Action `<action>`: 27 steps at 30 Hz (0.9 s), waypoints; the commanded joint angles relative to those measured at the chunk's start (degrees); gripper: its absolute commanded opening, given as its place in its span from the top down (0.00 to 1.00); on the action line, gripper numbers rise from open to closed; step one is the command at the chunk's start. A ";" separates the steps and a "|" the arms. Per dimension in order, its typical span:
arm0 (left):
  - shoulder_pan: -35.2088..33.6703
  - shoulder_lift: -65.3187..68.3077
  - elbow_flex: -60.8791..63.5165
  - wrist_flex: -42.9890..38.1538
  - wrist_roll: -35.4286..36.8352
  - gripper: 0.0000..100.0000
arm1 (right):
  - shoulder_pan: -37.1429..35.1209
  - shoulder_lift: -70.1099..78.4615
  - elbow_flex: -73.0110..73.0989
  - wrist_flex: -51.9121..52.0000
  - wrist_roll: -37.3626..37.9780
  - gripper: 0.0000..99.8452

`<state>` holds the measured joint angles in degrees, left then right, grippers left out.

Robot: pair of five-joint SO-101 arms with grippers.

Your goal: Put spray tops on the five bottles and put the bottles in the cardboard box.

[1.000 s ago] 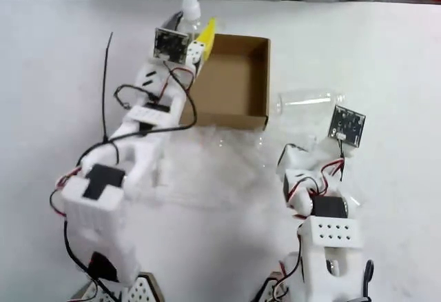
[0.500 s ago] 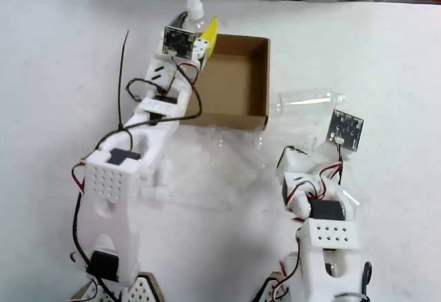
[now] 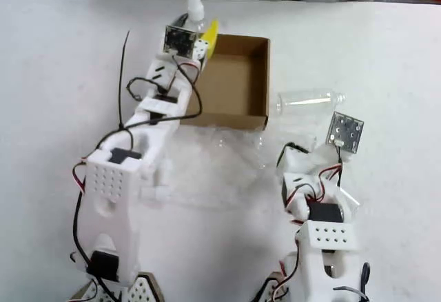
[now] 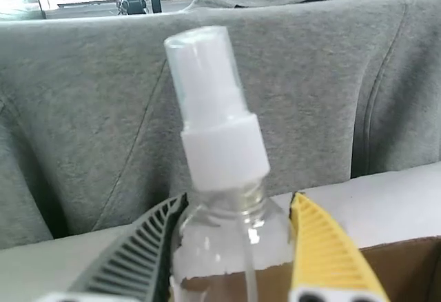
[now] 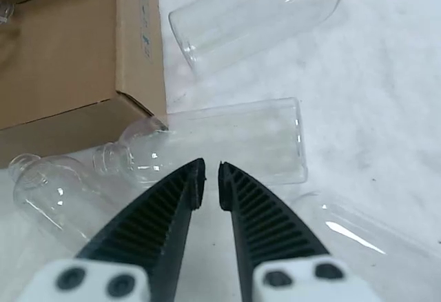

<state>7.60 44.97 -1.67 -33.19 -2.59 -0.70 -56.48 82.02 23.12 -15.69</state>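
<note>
The left claw [image 4: 238,209] is still grasping the capped bottle [image 4: 219,136] at the box's [image 3: 260,74] far left corner rim. The right claw [image 5: 209,176] hovers clenched, empty, over loose bottles [image 5: 231,140] off the box's near right corner, with open table [image 3: 389,54] beyond.

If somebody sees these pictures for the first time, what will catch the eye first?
First the left gripper, shut on an upright clear bottle with a white spray top, at the far left corner of the brown box. Next, several topless bottles lie on the table by the box's near right corner, with the right gripper above them, nearly shut.
</note>
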 commanded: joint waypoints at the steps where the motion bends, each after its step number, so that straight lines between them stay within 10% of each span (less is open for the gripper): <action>1: -0.13 0.40 -3.43 0.44 0.09 0.98 | 0.22 -0.75 -0.53 -1.01 0.79 0.98; 22: -0.66 15.43 -19.87 -1.58 0.09 0.97 | 0.22 -0.75 -0.53 -1.01 0.79 0.98; 27: -1.27 15.34 -19.96 3.52 0.09 0.81 | 0.22 -0.75 -0.53 -1.01 0.79 0.98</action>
<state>7.60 61.41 -18.99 -33.63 -2.59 -0.70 -56.48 82.02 23.12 -15.69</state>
